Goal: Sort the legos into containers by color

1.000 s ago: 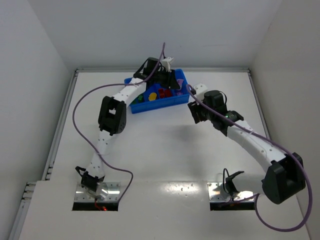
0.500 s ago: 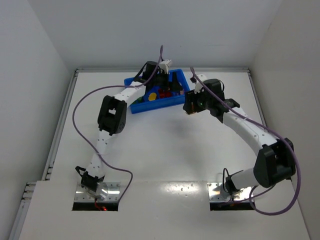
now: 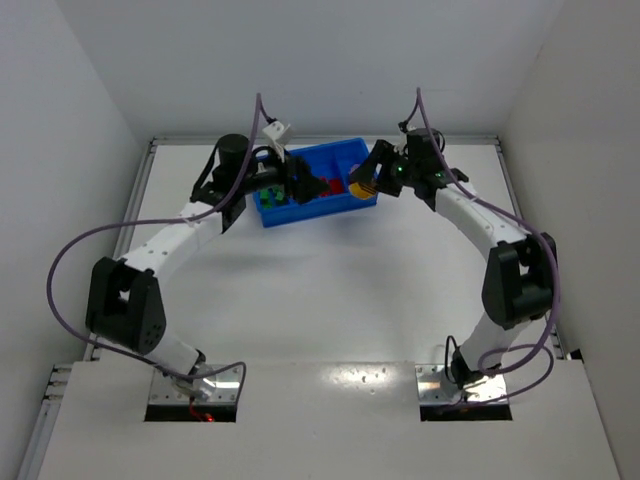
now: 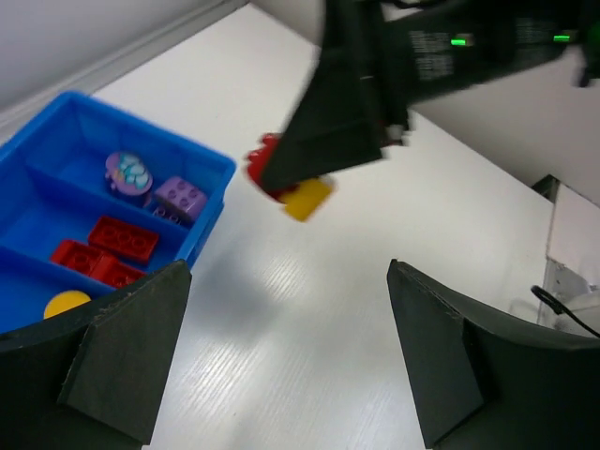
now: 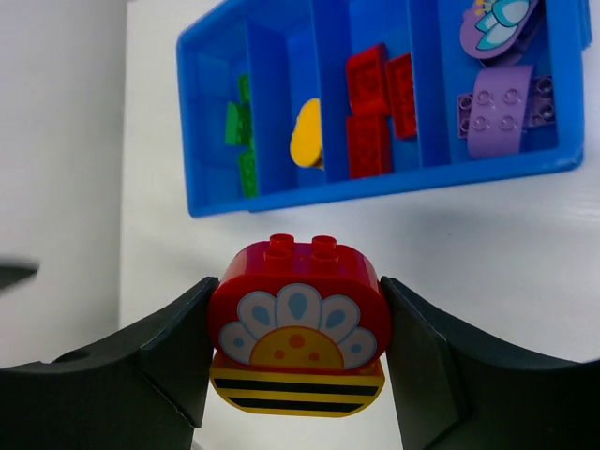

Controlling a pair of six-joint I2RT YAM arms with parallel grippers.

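— The left gripper [image 4: 289, 281]?
— Spread wide, holding nothing, by the tray [image 5: 375, 187].
— And the tray's four compartments, left to right?
— Three green bricks [image 5: 234, 122], one yellow piece [image 5: 306, 134], three red bricks [image 5: 367, 145], at least two purple pieces [image 5: 504, 111] (that pile overlaps).
— The right gripper [image 5: 298, 300]?
— Clamped on a red domed brick [image 5: 298, 314] stacked on a yellow striped brick [image 5: 298, 392]. The long axis spans finger to finger, studs toward the tray. It's held above the tabletop [image 4: 309, 356], just off the purple end.
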